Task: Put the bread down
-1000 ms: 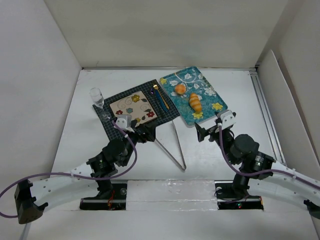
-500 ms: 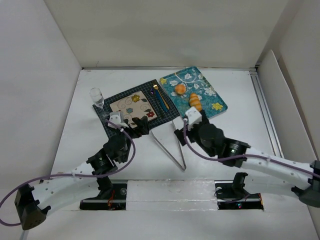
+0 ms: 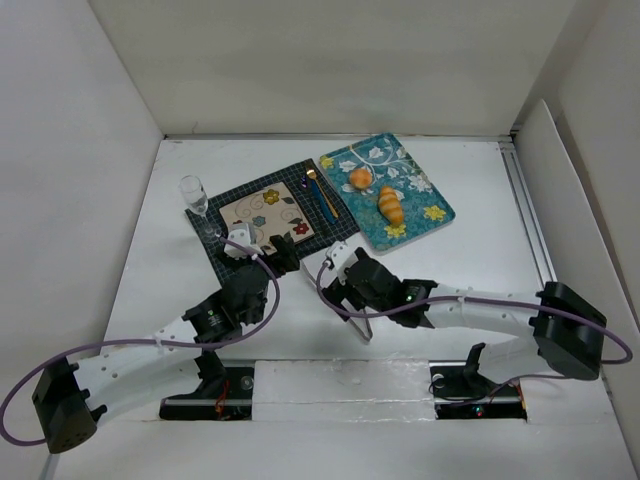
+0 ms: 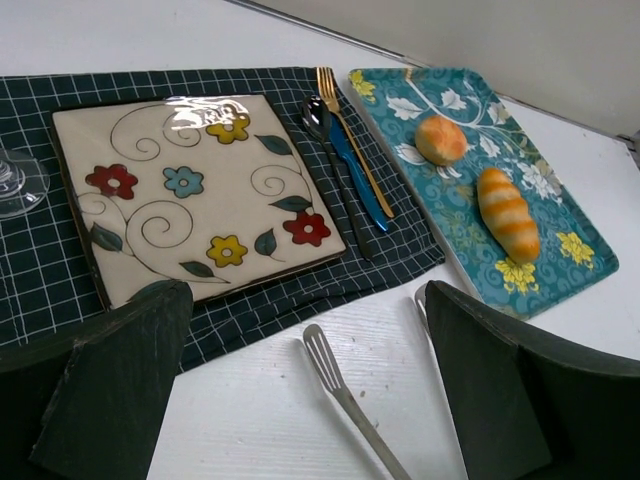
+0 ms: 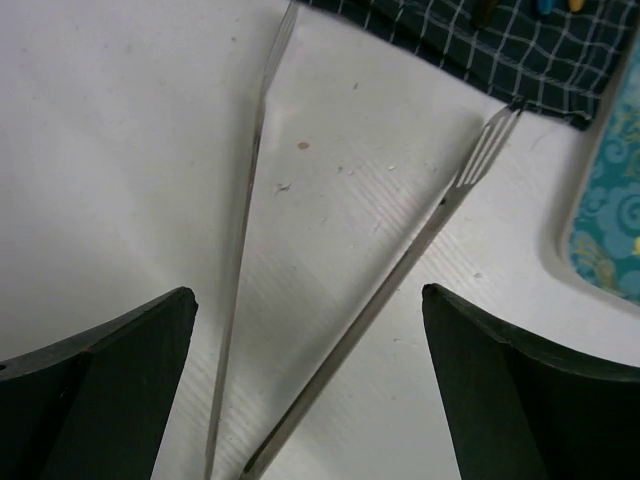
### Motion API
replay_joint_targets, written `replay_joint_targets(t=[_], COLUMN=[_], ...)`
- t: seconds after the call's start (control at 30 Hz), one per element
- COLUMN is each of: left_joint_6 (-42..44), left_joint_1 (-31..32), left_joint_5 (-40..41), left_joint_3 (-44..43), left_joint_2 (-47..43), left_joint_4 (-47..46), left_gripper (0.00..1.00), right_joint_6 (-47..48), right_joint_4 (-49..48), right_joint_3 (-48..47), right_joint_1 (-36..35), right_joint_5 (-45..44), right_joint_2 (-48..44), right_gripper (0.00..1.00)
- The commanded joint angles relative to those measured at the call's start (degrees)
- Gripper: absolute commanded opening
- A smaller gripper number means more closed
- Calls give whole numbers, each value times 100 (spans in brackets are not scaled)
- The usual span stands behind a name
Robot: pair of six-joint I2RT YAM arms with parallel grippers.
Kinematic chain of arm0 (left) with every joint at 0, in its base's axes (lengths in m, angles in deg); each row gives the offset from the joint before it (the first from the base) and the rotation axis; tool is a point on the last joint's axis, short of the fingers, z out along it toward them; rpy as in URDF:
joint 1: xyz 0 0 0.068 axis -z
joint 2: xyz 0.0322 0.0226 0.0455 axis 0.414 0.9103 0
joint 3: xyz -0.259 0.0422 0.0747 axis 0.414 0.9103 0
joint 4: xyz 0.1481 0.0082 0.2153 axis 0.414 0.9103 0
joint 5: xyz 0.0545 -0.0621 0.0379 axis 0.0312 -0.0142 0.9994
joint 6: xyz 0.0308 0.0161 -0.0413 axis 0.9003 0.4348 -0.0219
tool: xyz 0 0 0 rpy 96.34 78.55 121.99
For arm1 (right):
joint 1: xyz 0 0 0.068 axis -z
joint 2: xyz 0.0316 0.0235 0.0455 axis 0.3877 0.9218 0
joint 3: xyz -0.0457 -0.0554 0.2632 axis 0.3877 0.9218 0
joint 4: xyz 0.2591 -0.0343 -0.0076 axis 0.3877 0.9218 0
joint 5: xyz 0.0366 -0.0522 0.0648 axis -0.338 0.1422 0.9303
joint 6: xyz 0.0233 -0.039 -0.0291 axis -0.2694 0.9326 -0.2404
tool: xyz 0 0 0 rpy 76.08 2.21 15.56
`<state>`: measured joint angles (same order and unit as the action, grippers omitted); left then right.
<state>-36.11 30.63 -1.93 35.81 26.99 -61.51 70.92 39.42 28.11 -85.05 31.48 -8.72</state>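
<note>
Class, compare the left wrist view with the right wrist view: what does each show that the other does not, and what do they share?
Only the left wrist view shows the floral plate, the round bread, the long bread and the foot of the glass. Only the right wrist view shows both arms of the tongs along much of their length. Both views share the tongs, the checked placemat and the teal tray.

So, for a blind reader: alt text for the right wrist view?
The right claw, open, hovers over metal tongs lying spread on a white table. A dark checked placemat corner and teal tray edge show upper right.
</note>
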Motion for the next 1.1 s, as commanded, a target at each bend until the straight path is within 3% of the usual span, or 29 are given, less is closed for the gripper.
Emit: replay_joint_targets(t=[0.0,0.17,1.07], left_joint_6=[-136,-118,101], left_joint_1=[-25,-25,-25], left_joint_5=[189,163,40], left_joint_3=[-285,-276,-215], left_joint_2=[-9,79,44], left_joint_4=[66,31,-171], left_gripper=[99,99,99], right_joint_6=[-249,-250,-979], right_joint_4=[-663,-1049,-1094], right_joint_3=[121,402,517], right_joint_1=[10,10,63], right_joint_5=[403,289,-344], right_joint_2=[186,354,697], right_gripper=[100,100,100])
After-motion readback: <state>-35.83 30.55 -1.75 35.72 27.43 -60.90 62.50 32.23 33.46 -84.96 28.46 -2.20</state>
